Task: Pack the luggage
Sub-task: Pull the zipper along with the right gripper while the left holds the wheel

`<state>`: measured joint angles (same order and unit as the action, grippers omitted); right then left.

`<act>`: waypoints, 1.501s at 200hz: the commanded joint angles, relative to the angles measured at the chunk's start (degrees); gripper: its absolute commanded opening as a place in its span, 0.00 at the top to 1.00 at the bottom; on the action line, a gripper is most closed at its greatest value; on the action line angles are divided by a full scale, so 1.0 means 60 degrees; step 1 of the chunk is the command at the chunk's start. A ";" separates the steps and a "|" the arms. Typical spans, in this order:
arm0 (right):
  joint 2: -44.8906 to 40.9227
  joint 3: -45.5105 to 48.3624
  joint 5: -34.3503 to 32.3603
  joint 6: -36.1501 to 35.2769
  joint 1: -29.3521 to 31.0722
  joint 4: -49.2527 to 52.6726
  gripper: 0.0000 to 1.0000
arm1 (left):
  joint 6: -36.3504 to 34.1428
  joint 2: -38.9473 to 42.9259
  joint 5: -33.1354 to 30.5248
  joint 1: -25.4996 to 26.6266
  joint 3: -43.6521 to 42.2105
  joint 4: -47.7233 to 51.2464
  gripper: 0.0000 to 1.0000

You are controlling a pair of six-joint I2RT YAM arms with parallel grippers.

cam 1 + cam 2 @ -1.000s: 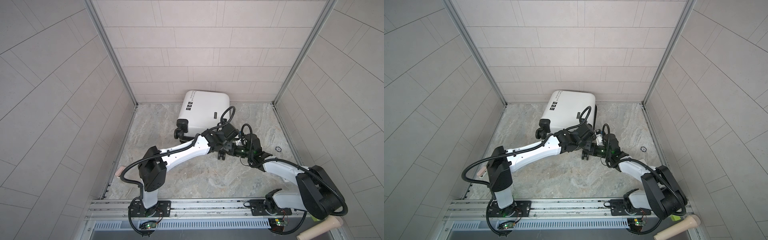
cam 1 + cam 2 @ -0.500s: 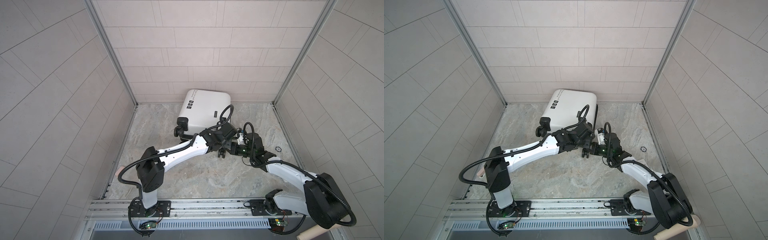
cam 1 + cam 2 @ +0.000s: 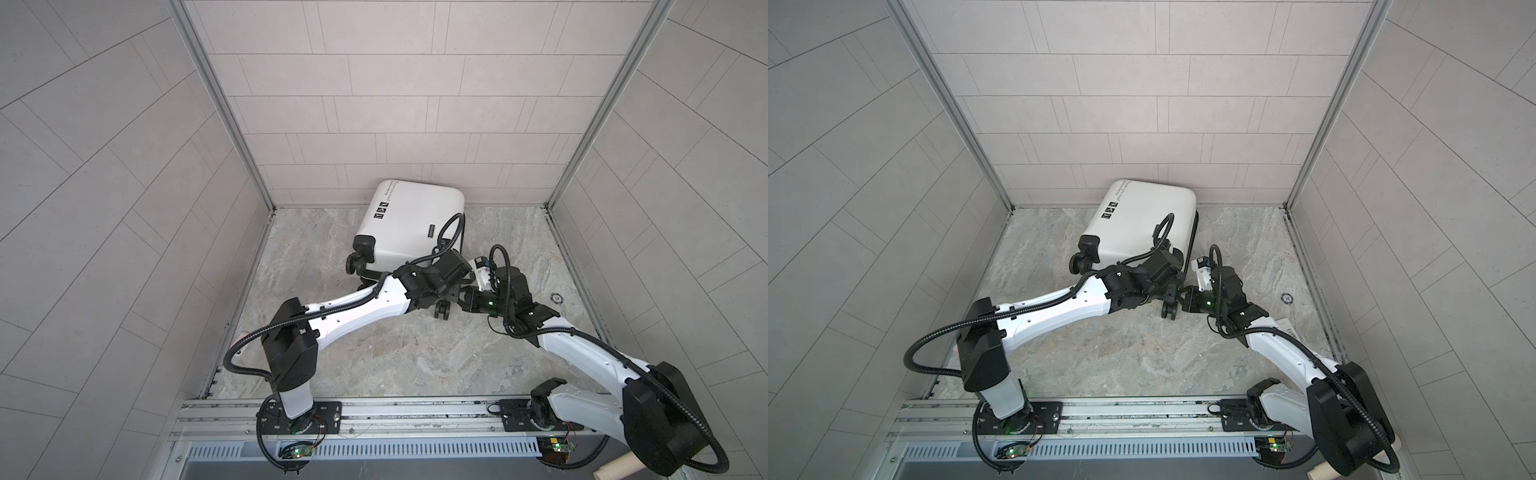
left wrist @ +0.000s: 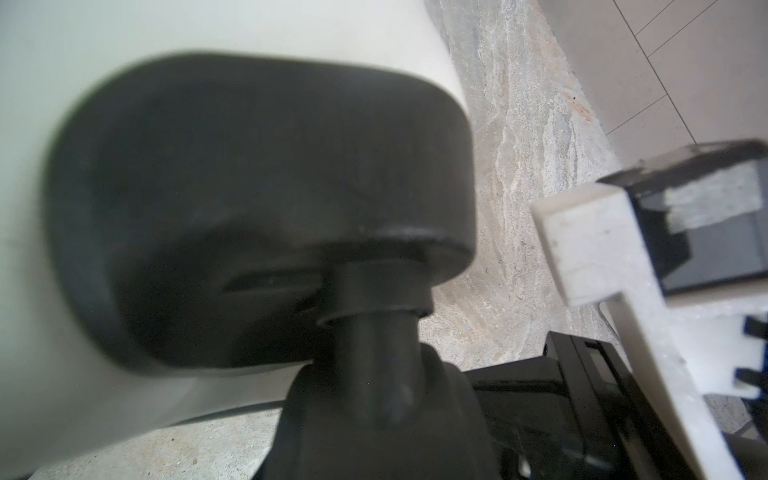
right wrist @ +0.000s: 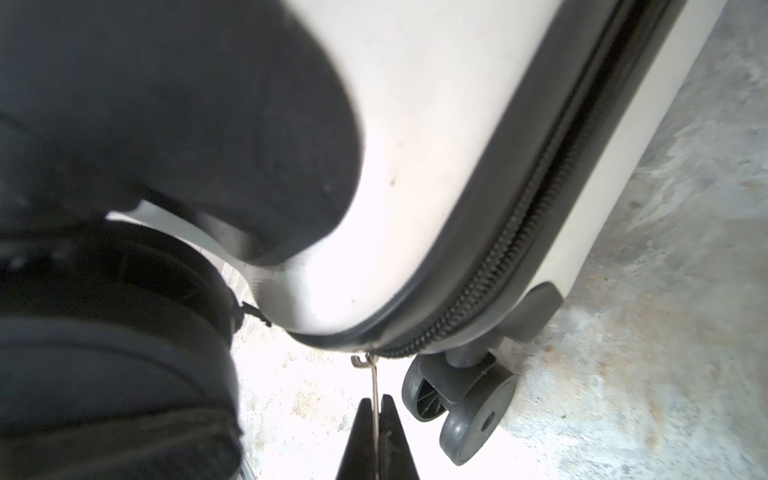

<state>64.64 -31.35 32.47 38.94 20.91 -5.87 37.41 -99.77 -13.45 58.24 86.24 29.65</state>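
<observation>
Luggage (image 3: 409,224) lies flat on the counter (image 3: 374,361). It is far back, with one end close to the back wall (image 3: 395,104). It is white, and its big side faces up. Small black marks sit near one edge.

Both arms reach to the same near corner of the luggage. The left arm (image 3: 365,307) comes in from the left. The right arm (image 3: 582,349) comes in from the right. Their ends almost meet at that corner.

The right jaws are pressed tight together on a thin metal zipper pull (image 5: 375,386). The pull hangs at the corner, at the end of the black zipper band (image 5: 519,232). Just beside the pull, a black double wheel (image 5: 465,415) rests on the counter.

The left jaws are down at the corner too. In the left wrist view a black wheel holder (image 4: 257,208) fills most of the picture, very close and blurry. I cannot tell how wide the left jaws are, or if they hold anything.
</observation>
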 commanded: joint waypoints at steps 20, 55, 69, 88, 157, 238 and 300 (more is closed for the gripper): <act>-0.0197 -0.0121 -0.1733 -0.0147 -0.0386 0.1013 1.00 | -0.0280 0.1463 -0.0907 -0.0082 0.0014 -0.0781 1.00; -0.0183 -0.0169 -0.1965 -0.0191 -0.0463 0.1166 1.00 | -0.0219 0.1736 -0.0952 -0.0084 -0.0336 -0.0836 1.00; -0.0155 -0.0207 -0.2062 -0.0233 -0.0509 0.1260 1.00 | -0.0200 0.1829 -0.0956 -0.0080 -0.0452 -0.0840 1.00; -0.0088 -0.0246 -0.2126 -0.0279 -0.0576 0.1342 1.00 | -0.0178 0.1924 -0.0957 -0.0082 -0.0581 -0.0855 1.00; -0.0121 -0.0413 -0.2406 -0.0517 -0.0760 0.1840 1.00 | -0.0170 0.2070 -0.0879 -0.0093 -0.0800 -0.0884 1.00; -0.0023 -0.0941 -0.2917 -0.1080 -0.0921 0.2660 1.00 | -0.0082 0.2432 -0.0789 -0.0101 -0.1276 -0.0827 1.00; 0.0136 -0.1058 -0.2964 -0.1220 -0.1066 0.2665 1.00 | -0.0038 0.2718 -0.0850 -0.0126 -0.1588 -0.0826 1.00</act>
<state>64.36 -37.65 28.23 31.55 18.50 5.78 36.49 -91.15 -12.64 58.26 75.72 24.25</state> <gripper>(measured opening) 0.051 0.407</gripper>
